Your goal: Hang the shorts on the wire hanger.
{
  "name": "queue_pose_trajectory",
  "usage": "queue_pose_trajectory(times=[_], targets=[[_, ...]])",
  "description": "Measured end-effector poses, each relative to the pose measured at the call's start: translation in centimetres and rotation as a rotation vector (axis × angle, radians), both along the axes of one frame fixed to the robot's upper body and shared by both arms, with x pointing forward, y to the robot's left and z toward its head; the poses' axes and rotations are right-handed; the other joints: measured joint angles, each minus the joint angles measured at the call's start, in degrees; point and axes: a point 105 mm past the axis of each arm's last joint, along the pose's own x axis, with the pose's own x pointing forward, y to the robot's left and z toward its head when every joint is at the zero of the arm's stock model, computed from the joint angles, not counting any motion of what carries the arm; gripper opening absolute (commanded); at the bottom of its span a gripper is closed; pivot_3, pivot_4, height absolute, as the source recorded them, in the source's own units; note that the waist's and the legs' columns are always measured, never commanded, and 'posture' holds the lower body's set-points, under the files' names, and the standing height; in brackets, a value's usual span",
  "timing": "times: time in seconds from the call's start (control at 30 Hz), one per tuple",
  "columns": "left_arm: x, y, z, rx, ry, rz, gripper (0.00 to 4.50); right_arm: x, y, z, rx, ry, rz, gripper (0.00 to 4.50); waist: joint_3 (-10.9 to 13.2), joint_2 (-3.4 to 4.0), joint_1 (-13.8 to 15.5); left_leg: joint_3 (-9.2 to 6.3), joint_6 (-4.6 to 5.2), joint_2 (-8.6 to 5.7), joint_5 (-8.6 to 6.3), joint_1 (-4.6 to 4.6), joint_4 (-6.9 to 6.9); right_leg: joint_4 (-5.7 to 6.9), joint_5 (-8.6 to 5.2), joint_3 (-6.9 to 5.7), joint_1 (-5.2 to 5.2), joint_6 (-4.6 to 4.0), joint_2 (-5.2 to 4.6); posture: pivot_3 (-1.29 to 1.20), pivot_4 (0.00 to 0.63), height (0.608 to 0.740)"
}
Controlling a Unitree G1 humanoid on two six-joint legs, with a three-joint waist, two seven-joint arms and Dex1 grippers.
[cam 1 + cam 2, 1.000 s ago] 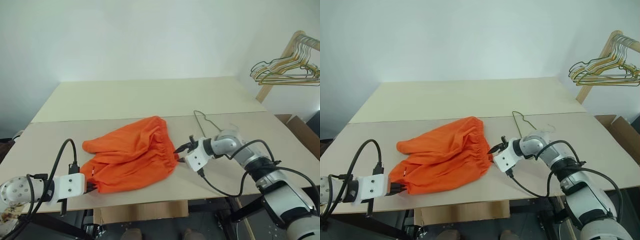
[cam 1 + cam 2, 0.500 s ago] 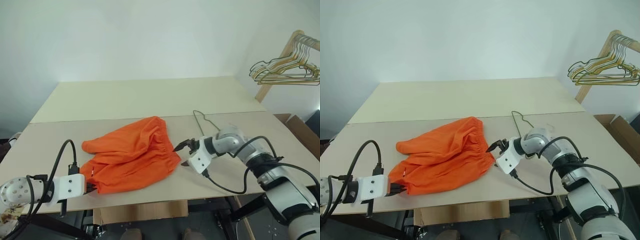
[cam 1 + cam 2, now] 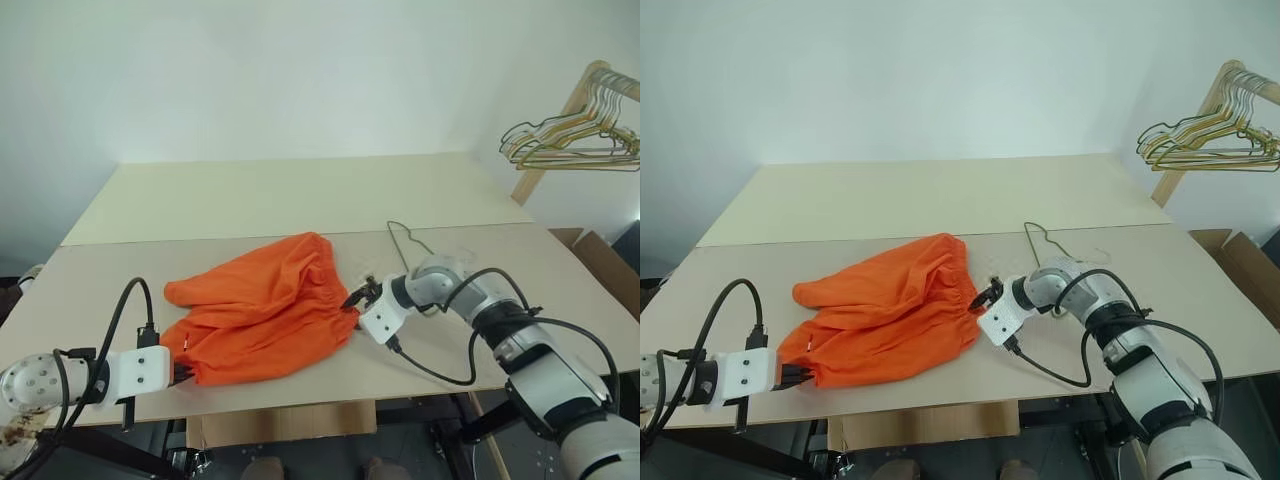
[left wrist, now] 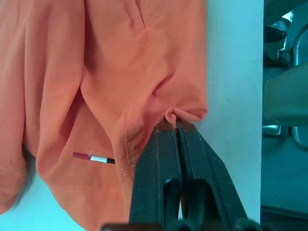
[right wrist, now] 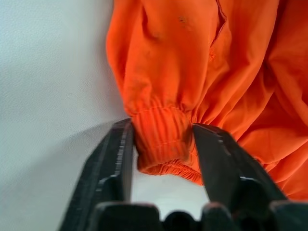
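The orange shorts [image 3: 265, 300] lie crumpled on the table's middle, waistband toward the right. My left gripper [image 3: 185, 375] is shut on a pinch of their near-left edge, and the fabric fold sits between the fingertips [image 4: 174, 126]. My right gripper [image 3: 352, 300] is at the gathered waistband [image 5: 161, 139], which is bunched between its two fingers [image 5: 118, 149] with both still apart around it. The wire hanger [image 3: 405, 238] lies flat on the table just behind the right gripper, partly hidden by that arm.
A bunch of gold and dark hangers [image 3: 570, 135] hangs on a wooden rack at the back right. A cardboard box [image 3: 600, 260] stands beside the table's right edge. The table's front edge [image 3: 300, 405] runs just on the near side of my left gripper.
The right gripper opened wide beside the waistband half a second ago, then shifted slightly left onto it and is still open around it. The left gripper and the shorts stayed put.
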Motion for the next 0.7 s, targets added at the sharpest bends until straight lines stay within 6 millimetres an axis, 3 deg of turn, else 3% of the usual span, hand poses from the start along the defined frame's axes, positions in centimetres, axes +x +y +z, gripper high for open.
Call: queue_pose_trajectory(times=[0.1,0.13,0.5,0.53,0.6,0.7], targets=[[0.0,0.0,-0.1,0.005,-0.005,0.005,0.0,-0.2,-0.1,-0.1,-0.012,0.015,0.006,0.17,0.0,0.0,0.05,0.0,0.0,0.0,0.0,0.0,0.0,0.0,0.0,0.0,0.01,0.0,0.0,0.18,0.0,0.74],[0.1,0.0,-0.1,0.004,-0.01,0.009,0.0,-0.4,-0.2,-0.2,-0.01,0.022,0.008,0.05,0.0,0.0,0.05,0.0,0.0,0.0,0.0,0.0,0.0,-0.01,0.0,0.0,0.01,0.0,0.0,0.18,0.0,0.74],[-0.7,-0.6,-0.3,-0.07,0.03,0.0,0.0,-4.0,-2.2,-1.0,0.056,0.148,-0.09,0.05,-0.01,-0.03,0.64,-0.01,0.07,0.01,-0.04,0.03,0.03,0.01,-0.03,0.0,0.05,0.02,-0.01,0.17,0.0,0.74],[-0.2,-0.8,0.0,-0.077,0.008,-0.003,0.0,-4.0,-2.0,-0.9,0.086,0.161,-0.116,0.05,-0.01,-0.03,0.65,-0.02,0.07,0.0,-0.04,0.06,0.05,0.06,-0.02,0.0,0.07,0.01,0.0,0.16,0.0,0.74],[3.0,-1.5,1.4,-0.134,-0.131,0.039,0.0,-3.2,-1.5,-0.4,0.161,0.188,-0.218,0.05,0.0,0.0,0.81,-0.04,0.08,-0.04,-0.01,0.12,0.17,0.25,-0.01,0.0,0.13,-0.01,0.02,0.16,0.0,0.74],[9.9,-3.4,4.8,-0.287,-0.384,0.211,0.0,0.7,-0.5,2.7,0.328,0.14,-0.403,0.05,0.04,-0.07,1.64,-0.17,0.05,-0.12,0.08,0.31,0.28,0.46,-0.01,-0.03,0.35,0.02,0.05,0.15,0.0,0.74]])
